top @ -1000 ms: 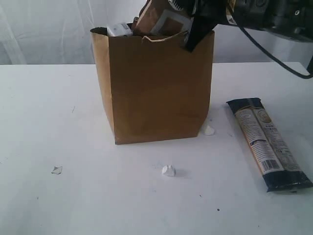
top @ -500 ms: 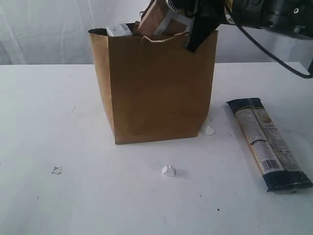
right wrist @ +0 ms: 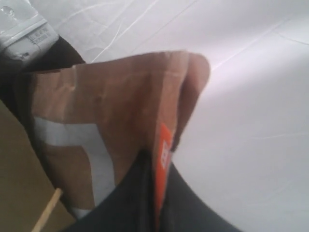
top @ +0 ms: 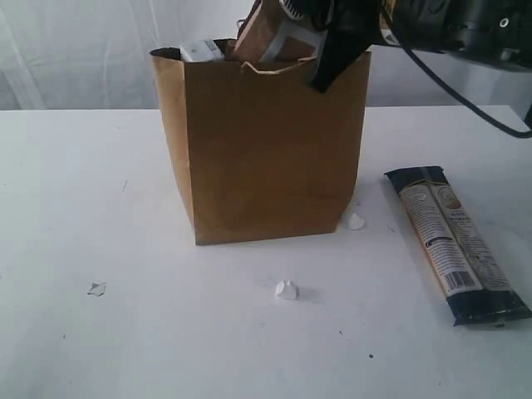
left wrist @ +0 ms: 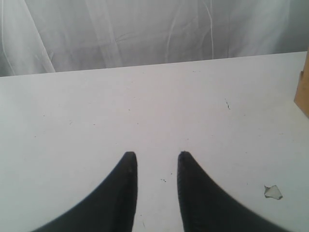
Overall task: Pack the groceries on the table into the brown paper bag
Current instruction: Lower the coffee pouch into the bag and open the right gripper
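Note:
The brown paper bag [top: 266, 150] stands open at the middle of the table [top: 125, 316]. Over its mouth my right gripper [top: 320, 46] is shut on the brown square-marked pouch [top: 270, 37], which dips partly inside the bag. In the right wrist view the pouch [right wrist: 116, 125] shows its white square and an orange edge pinched between the black fingers [right wrist: 193, 203]. A white-labelled item [top: 202, 50] peeks out at the bag's back left. The long navy-tan packet [top: 453, 245] lies flat on the right. My left gripper [left wrist: 154, 157] hovers open over bare table, holding nothing.
Two small white scraps [top: 287, 289] [top: 355, 221] lie near the bag's front and right corner. A torn paper bit [top: 97, 288] sits on the left, seen also in the left wrist view [left wrist: 273, 192]. A white curtain hangs behind the table.
The right gripper still holds the pouch at the bag's mouth. The bag's top widened slightly. The left gripper has not moved.

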Robot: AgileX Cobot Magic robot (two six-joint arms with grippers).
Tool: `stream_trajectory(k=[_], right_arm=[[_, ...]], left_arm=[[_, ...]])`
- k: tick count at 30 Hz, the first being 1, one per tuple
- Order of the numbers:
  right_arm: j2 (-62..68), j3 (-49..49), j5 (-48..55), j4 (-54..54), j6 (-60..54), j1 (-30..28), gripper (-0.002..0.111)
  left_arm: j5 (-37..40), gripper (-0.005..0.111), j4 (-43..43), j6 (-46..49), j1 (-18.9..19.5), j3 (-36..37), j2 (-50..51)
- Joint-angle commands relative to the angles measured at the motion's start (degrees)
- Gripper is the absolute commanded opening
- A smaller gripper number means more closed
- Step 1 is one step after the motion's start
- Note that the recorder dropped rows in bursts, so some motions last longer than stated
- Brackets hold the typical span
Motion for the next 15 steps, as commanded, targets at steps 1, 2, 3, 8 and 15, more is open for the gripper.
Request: stream_trajectory(k=[1, 2, 3, 8, 15], right_arm=[[-0.16, 0.25, -1.70, 0.28, 0.19, 0.14, 0.000], [-0.16, 0.25, -2.00, 0.28, 0.19, 0.30, 0.000], [-0.16, 0.25, -2.00, 0.28, 0.19, 0.54, 0.000], [-0.16, 0.25, -2.08, 0.28, 0.57, 0.53, 0.008], [-0.59, 0.25, -1.88, 0.48, 3.53, 0.53, 0.059]], left_arm=[[0.00, 0.035, -0.48, -0.14, 0.22, 0.13, -0.26], [0.00, 0.035, -0.48, -0.14, 0.22, 0.13, -0.26], [0.00, 0.035, -0.48, -0.14, 0.22, 0.13, -0.26], [0.00, 0.035, -0.48, -0.14, 0.22, 0.13, -0.26], [0.00, 0.035, -0.48, -0.14, 0.22, 0.13, -0.26]])
